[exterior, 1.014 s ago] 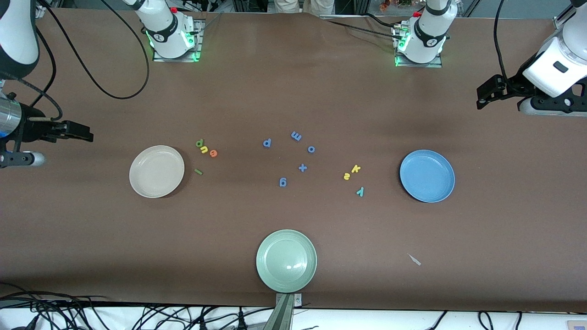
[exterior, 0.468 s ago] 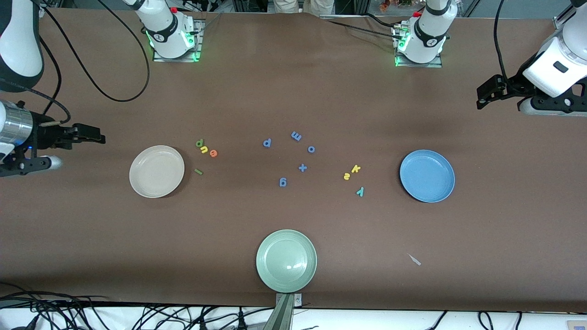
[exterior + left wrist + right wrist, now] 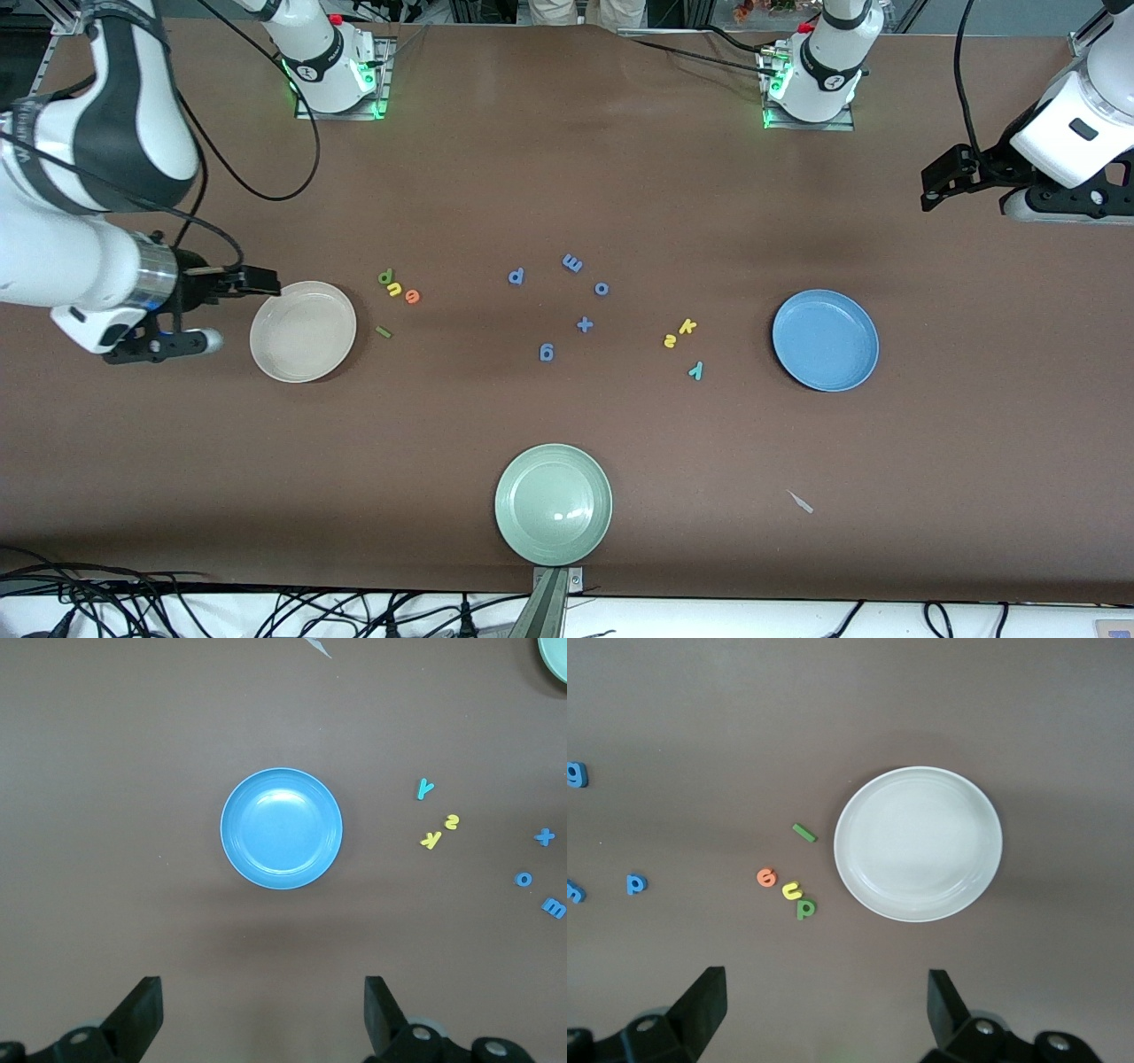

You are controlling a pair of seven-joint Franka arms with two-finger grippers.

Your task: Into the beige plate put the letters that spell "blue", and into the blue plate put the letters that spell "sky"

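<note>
Nothing has been picked up yet; this looks like the very start. Both plates are bare. The beige plate (image 3: 303, 331) sits at the middle left of the front view, with b (image 3: 384, 276), u (image 3: 395, 288), e (image 3: 412, 297) and l (image 3: 383, 332) just beside it. The blue plate (image 3: 825, 339) sits at the middle right, with s (image 3: 670, 341), k (image 3: 687, 327) and y (image 3: 696, 370) near it.

The right gripper (image 3: 259, 282) hangs over the beige plate's edge, fingers wide apart and holding nothing. The left gripper (image 3: 937, 182) waits at the upper right, also wide apart.

Next, I think, it must reach over the plate and come down on one tiny letter.

The letters are small and hard to read. Both arms run out of the frame.
</note>
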